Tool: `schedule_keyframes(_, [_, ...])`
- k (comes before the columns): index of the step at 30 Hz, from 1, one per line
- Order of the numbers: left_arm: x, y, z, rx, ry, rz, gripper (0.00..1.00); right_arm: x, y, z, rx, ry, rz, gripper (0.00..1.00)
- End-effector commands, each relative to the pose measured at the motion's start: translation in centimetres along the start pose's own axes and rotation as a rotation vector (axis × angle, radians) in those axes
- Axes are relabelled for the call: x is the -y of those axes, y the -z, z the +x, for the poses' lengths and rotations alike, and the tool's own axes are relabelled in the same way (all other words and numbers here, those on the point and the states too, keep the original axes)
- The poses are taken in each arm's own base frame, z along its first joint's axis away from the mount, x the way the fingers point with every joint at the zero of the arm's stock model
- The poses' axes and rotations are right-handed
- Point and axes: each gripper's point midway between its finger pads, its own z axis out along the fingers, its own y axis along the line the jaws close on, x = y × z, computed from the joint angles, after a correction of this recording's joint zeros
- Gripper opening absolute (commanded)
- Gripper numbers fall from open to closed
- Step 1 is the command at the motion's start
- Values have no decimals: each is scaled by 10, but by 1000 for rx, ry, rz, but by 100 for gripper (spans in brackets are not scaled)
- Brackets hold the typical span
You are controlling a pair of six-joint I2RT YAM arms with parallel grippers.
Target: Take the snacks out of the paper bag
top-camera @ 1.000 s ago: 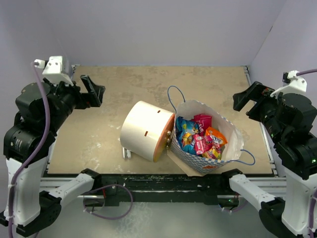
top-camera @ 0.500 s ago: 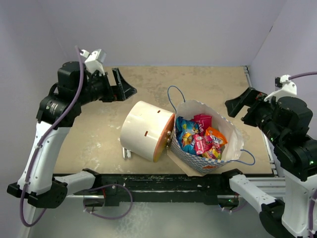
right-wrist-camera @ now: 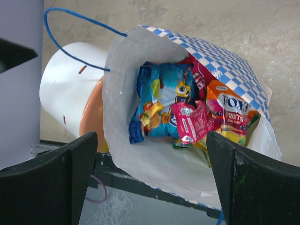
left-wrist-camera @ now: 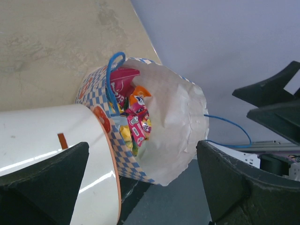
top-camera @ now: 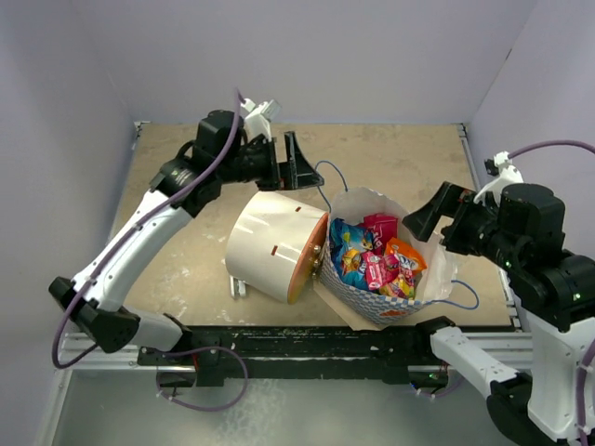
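The paper bag [top-camera: 358, 206] lies tilted and open at the table's near middle, its blue-and-white checkered outside facing the front edge. Inside are the snacks: a blue-and-orange packet [top-camera: 349, 251], a pink packet [top-camera: 374, 269], a red one [top-camera: 379, 226] and an orange one [top-camera: 406, 255]. My left gripper [top-camera: 309, 172] is open and empty, above the bag's far-left rim. My right gripper [top-camera: 429, 228] is open and empty, just right of the bag. The right wrist view looks into the bag [right-wrist-camera: 140, 154] at the blue packet [right-wrist-camera: 161, 101] and pink packet [right-wrist-camera: 192, 122]. The left wrist view shows the bag [left-wrist-camera: 173, 117] with the snacks [left-wrist-camera: 136, 126] inside.
A big white cylinder [top-camera: 274, 243] with a tan face lies on its side against the bag's left side, also in the left wrist view [left-wrist-camera: 47, 136] and right wrist view [right-wrist-camera: 63, 84]. Blue cord handles [top-camera: 325, 177] stick out at the bag's back and front right. Walls close the sides.
My left arm has swung from the far left across to above the cylinder and the bag's rim. My right gripper has moved left and down toward the bag. Bag and snacks have not moved.
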Motion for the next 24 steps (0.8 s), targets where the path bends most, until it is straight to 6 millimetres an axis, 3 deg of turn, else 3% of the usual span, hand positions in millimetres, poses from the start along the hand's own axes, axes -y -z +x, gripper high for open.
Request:
schedule_keyframes(1, [16, -24, -18, 32, -17, 66, 95, 6, 20, 13, 10, -29, 0, 99])
schedule_keyframes(8, [1, -68, -17, -23, -16, 27, 74, 30, 49, 10, 162, -121, 75, 99])
schedule_keyframes(13, [6, -91, -16, -44, 7, 69, 42, 33, 60, 19, 208, -215, 47, 99])
schedule_keyframes(15, [10, -97, -18, -46, 13, 81, 23, 38, 57, 25, 203, -223, 58, 100])
schedule_keyframes(19, [14, -107, -32, -6, -1, 85, 3, 45, 47, 28, 188, -206, 91, 99])
schedule_keyframes(24, [27, -121, -53, 31, -29, 134, 0, 44, 45, 15, 218, -196, 114, 100])
